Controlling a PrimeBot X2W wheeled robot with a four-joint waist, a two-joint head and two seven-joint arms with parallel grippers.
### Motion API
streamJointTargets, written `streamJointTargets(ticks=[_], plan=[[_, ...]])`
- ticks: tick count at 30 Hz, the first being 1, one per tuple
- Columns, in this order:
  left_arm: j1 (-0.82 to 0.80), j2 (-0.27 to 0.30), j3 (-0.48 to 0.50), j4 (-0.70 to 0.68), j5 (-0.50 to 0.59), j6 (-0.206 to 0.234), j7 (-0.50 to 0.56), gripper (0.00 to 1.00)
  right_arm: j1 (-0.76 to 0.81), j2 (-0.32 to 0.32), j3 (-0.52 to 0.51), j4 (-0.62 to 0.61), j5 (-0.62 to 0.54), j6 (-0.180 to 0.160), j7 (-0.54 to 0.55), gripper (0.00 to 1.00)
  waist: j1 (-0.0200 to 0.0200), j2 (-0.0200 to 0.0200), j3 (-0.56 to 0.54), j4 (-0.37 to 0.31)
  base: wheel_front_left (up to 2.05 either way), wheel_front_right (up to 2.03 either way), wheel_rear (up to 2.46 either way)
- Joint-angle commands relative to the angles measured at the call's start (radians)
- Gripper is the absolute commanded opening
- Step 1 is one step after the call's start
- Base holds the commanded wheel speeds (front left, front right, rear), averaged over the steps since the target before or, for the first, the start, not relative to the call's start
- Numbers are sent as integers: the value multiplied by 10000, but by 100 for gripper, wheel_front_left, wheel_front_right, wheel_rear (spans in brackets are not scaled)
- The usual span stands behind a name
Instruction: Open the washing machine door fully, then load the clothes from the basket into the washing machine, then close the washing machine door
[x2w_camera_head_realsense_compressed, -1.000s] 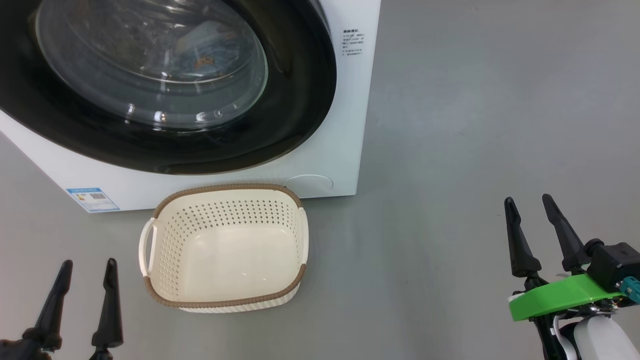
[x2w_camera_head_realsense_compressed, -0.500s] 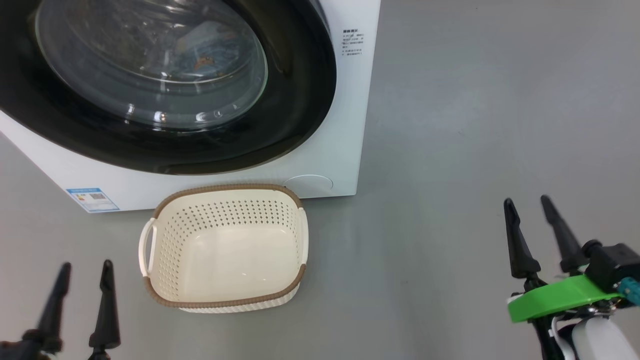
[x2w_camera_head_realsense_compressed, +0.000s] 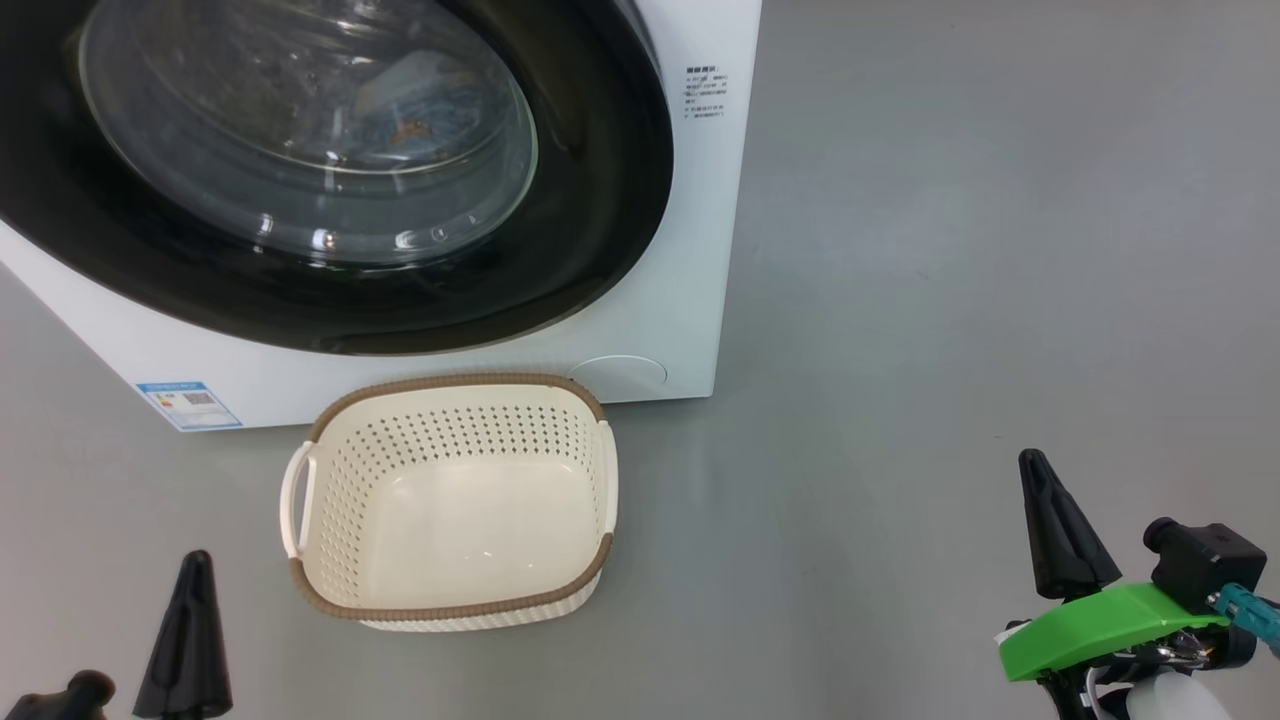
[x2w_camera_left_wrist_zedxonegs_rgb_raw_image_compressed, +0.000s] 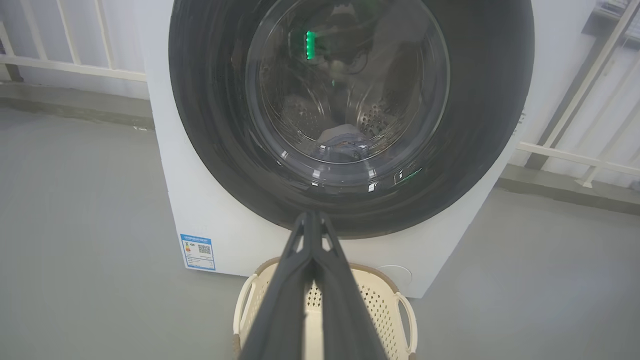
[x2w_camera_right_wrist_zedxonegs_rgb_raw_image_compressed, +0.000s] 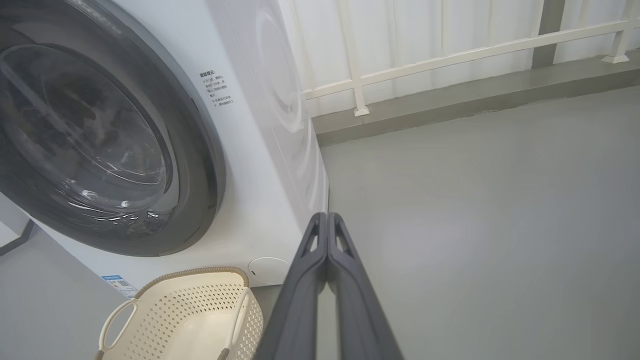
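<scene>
Since a second ago both pairs of fingers have closed, and both grippers sit lower in the head view; the left gripper (x2w_camera_head_realsense_compressed: 195, 575) and the right gripper (x2w_camera_head_realsense_compressed: 1038, 475) are now pressed together on nothing.

The washing machine door (x2w_camera_head_realsense_compressed: 320, 150) lies shut against the front of the washing machine (x2w_camera_head_realsense_compressed: 690, 250); it is a glossy black ring around a clear bulging window with bright glints along its lower curve. Behind that glass the clothes (x2w_camera_left_wrist_zedxonegs_rgb_raw_image_compressed: 342, 140) lie low in the steel drum, a bluish heap with an orange fleck; the cloth is too dim to tell more. The basket (x2w_camera_head_realsense_compressed: 450, 440) stands empty on the grey floor (x2w_camera_head_realsense_compressed: 950, 250), just in front of the machine's base and below the door; it is cream, perforated and brown-rimmed, and near the blue label sticker (x2w_camera_head_realsense_compressed: 190, 403).

Both grippers hang well back from the machine, the left before its label corner and the right off beyond its other corner; with the load inside and the door closed, this looks like a parked rest pose, the task seemingly done.
</scene>
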Motion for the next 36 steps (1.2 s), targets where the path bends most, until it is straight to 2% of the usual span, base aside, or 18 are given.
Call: streamJointTargets(ticks=[1,36], plan=[[-95,126,66,-137,-337,3,62,0,-181,-123,-82,-258,365,-2,55,0,-7,0,-9,2,0,0,0],[-432,-104,101,152,-3968,2,1058,0,-158,-52,-325,-344,4024,-10,960,0,-8,0,-369,46,0,0,0]])
